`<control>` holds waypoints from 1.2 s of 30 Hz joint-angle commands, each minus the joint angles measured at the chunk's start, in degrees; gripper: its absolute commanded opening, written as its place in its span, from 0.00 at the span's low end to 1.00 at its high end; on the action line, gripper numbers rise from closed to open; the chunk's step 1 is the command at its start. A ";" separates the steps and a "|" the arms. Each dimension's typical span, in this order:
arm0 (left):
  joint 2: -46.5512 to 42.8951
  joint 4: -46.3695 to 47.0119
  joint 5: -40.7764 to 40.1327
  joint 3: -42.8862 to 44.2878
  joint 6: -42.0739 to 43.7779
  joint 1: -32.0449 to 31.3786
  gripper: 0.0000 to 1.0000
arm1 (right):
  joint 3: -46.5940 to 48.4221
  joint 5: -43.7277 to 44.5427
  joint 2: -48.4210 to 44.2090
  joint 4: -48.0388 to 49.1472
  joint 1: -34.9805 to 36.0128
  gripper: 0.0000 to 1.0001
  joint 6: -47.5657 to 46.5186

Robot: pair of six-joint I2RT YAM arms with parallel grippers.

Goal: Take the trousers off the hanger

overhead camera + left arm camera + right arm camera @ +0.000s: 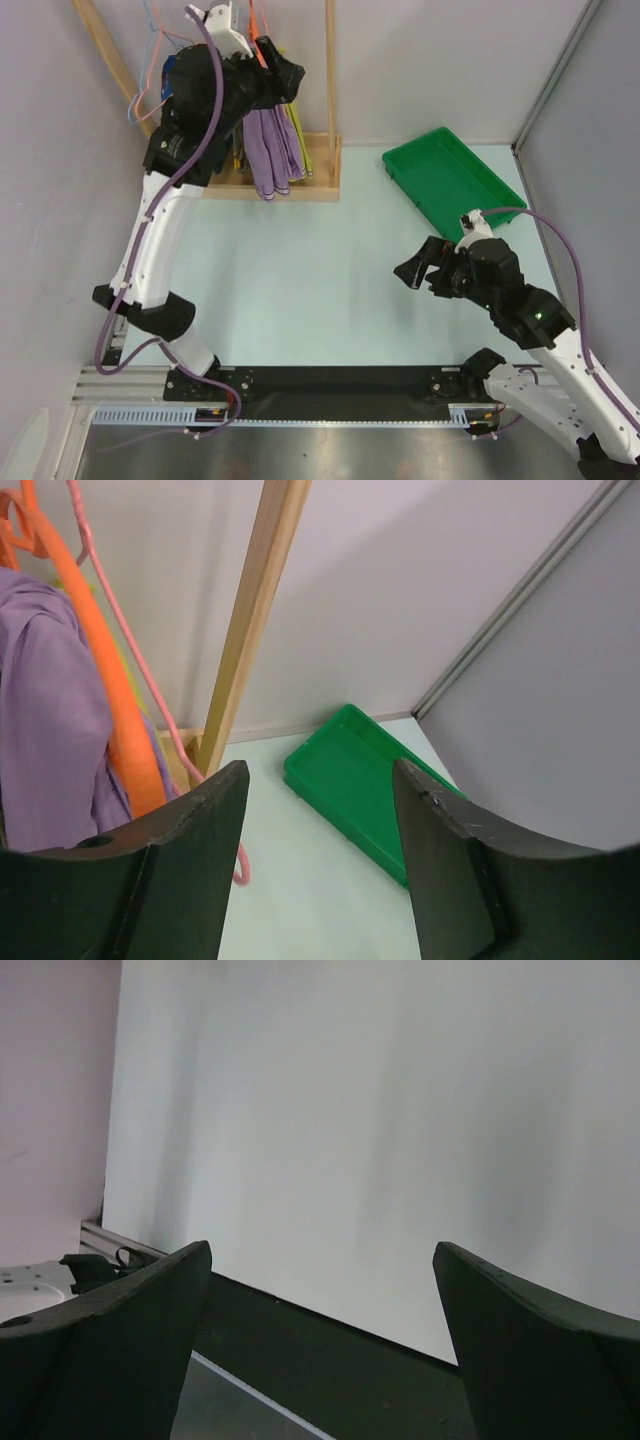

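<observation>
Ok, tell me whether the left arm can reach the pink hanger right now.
Probably yes: the open left end effector sits right beside the pink hanger, only the orange hanger crowding it.

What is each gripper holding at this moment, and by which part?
Nothing is held. The left gripper is open near the pink hanger; the right gripper is open and empty.

The left arm stretches up into the upper left of the frame, its left gripper partly open (clearest in its wrist view). At lower right, the right arm sits folded low, its right gripper also parted.
</observation>
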 commanded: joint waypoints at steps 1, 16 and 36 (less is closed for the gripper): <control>3.22 6.56 -2.77 2.79 2.20 0.43 0.64 | 4.19 0.12 -0.25 -2.43 -0.16 1.00 -1.45; 6.22 4.45 -12.00 0.25 2.73 1.93 0.76 | 4.37 2.14 -4.47 -4.02 -0.16 1.00 0.49; 12.73 2.95 -10.50 3.94 2.47 6.06 0.74 | 4.46 2.58 -6.58 -3.05 -0.16 1.00 1.71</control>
